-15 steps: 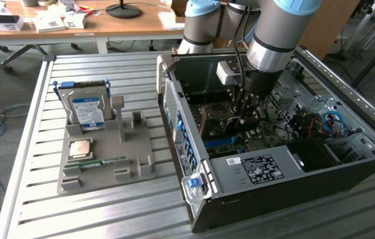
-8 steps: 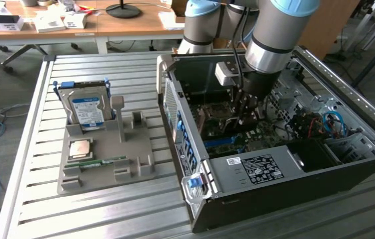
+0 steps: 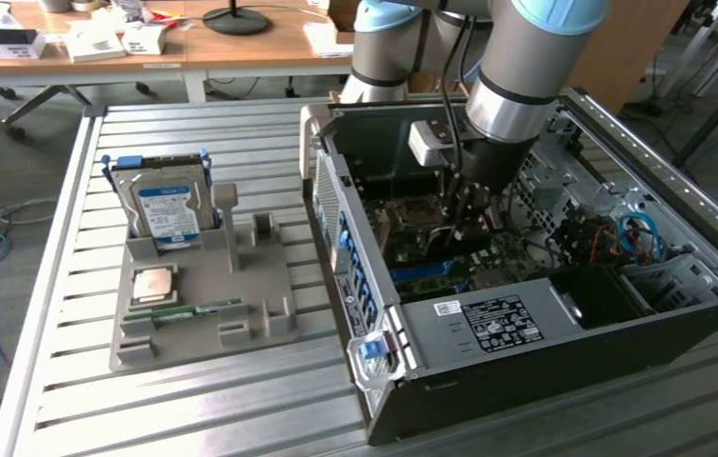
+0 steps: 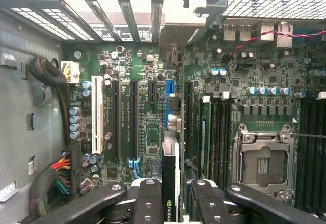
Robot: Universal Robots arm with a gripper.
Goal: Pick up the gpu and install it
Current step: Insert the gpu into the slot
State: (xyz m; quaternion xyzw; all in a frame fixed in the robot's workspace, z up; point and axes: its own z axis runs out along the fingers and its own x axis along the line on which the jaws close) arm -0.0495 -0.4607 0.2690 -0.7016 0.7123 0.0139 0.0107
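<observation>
Wrist view: gripper (image 4: 170, 192) has both fingers (image 4: 150, 196) pinched on the gpu (image 4: 170, 165). Card is seen edge-on, w/ the NVIDIA logo showing between the pads. So pick-up is done and I'm in the install step.

Card hangs over the motherboard (image 4: 147, 132), roughly in line w/ the blue PCIe slot (image 4: 170, 89), between the black slots and well apart from the empty CPU socket (image 4: 262, 165). Can't tell if the card edge touches the slot; my read is it isn't seated.

Exterior view: arm reaches down into the open PC case (image 3: 563, 333), gripper (image 3: 468, 224) low over the board. Parts tray (image 3: 194, 333) on that view's left has the hard drive (image 3: 169, 211) and memory stick (image 3: 200, 309) in place.

Seating calls for (my judgement):
- card edge parallel to the slot, no tilt
- bracket end lined up w/ the rear opening
- straight, even push; a skewed card could bind or scrape nearby caps
</observation>
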